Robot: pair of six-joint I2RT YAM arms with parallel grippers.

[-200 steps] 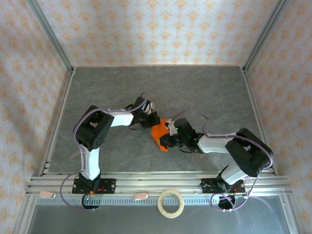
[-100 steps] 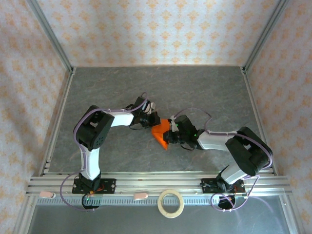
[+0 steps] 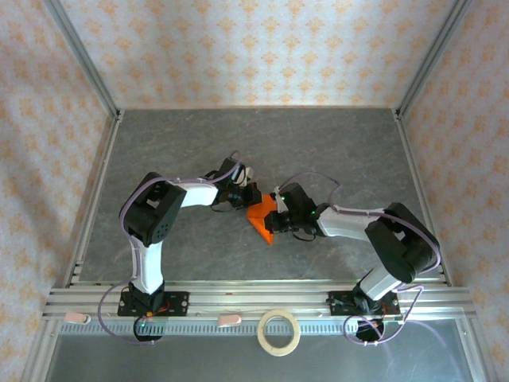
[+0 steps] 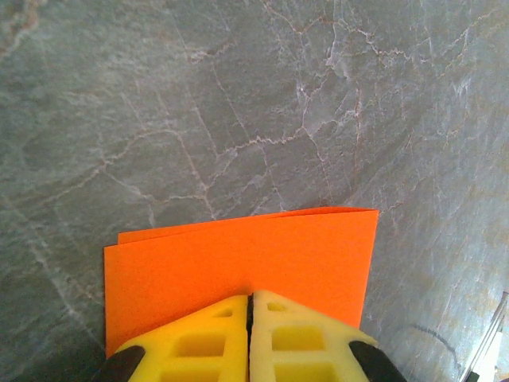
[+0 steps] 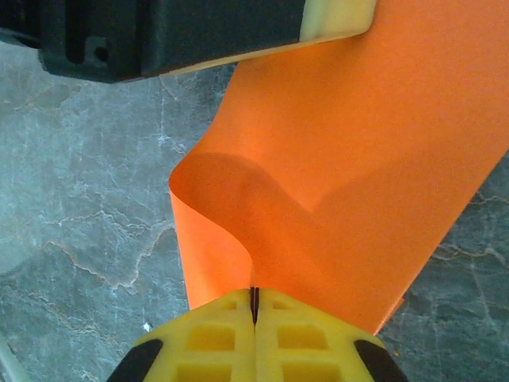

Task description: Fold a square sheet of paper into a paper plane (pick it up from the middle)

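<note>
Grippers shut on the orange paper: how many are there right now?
2. The left gripper pinches one edge of the orange paper, the right gripper pinches the opposite edge, both near the middle of the table; the sheet bows between them.

Bright orange, the paper plane (image 3: 261, 220) is at the middle of the worktop (image 3: 318, 143), a small folded piece with one corner pointing toward the near edge. On the left wrist camera it looks like a flat rectangle, two layers showing along its far edge, its near edge clamped in the closed left tool (image 4: 250, 301). On the right wrist camera it bows up into a soft, uncreased curl — one edge nipped in the closed right tool (image 5: 254, 296).
</note>
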